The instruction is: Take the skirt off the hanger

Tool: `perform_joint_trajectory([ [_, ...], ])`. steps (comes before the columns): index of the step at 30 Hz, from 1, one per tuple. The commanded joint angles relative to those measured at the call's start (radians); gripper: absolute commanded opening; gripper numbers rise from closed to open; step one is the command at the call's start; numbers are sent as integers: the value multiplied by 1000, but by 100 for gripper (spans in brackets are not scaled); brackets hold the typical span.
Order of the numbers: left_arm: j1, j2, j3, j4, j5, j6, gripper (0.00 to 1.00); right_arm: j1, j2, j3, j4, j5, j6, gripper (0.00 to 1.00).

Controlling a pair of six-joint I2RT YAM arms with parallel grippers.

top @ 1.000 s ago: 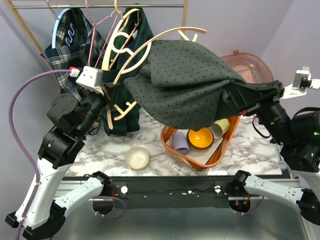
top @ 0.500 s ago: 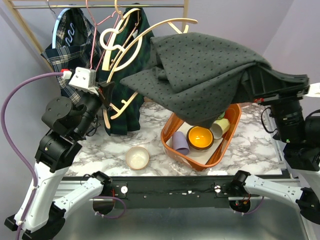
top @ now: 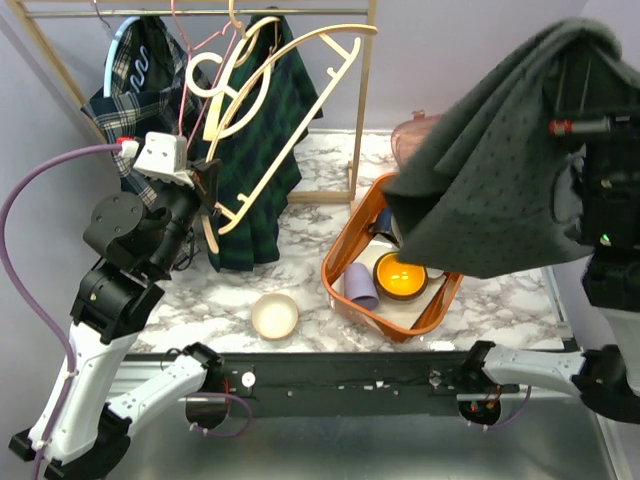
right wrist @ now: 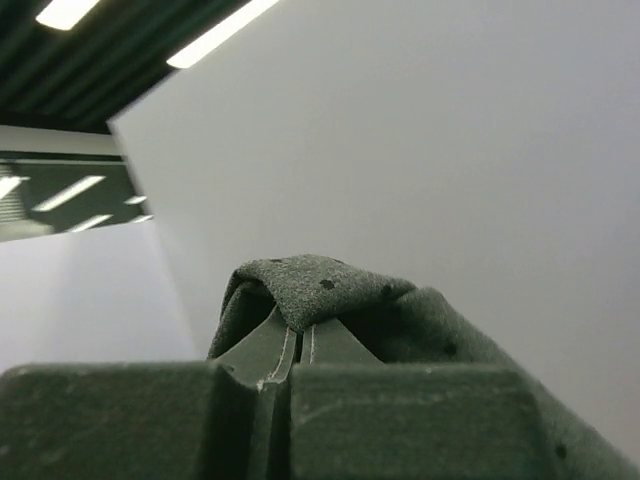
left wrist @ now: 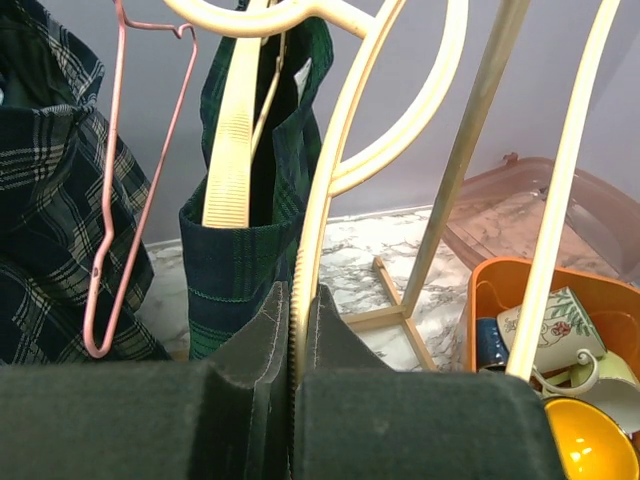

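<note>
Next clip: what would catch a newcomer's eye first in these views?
The grey dotted skirt dominates. The right gripper pinches a fold of it and holds it high at the right, above the orange basket of cups. At the left, the left gripper clamps a bare cream hanger, tilted in front of the hanging plaid garments.

Hanger (left wrist: pixel 312 220) is up left, just in front of the rack (top: pixel 130 13). Skirt (top: pixel 500 180) hangs far right, above the basket (top: pixel 333 270). Bowl (top: pixel 275 315) sits on the worktop (top: pixel 200 300), left of the basket.
</note>
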Motion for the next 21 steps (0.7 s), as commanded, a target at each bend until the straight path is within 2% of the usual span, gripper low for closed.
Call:
perform_joint_trajectory([
  [1,7,-34,15,74,-8,5,0,-1,243,244,36,235,-456,1],
  [3,7,-41,3,82,5,5,0,-29,314,261,83,252,-561,1],
  [5,7,-57,-11,99,24,-2,0,-108,346,292,84,247,-549,1],
  [10,7,-92,-34,129,71,-12,0,-350,452,344,-1,218,-383,1],
  [17,12,-144,-97,202,119,-28,0,-578,518,326,-46,193,-209,1],
  [21,23,-157,-120,217,125,-29,0,-685,541,333,-143,93,-32,1],
])
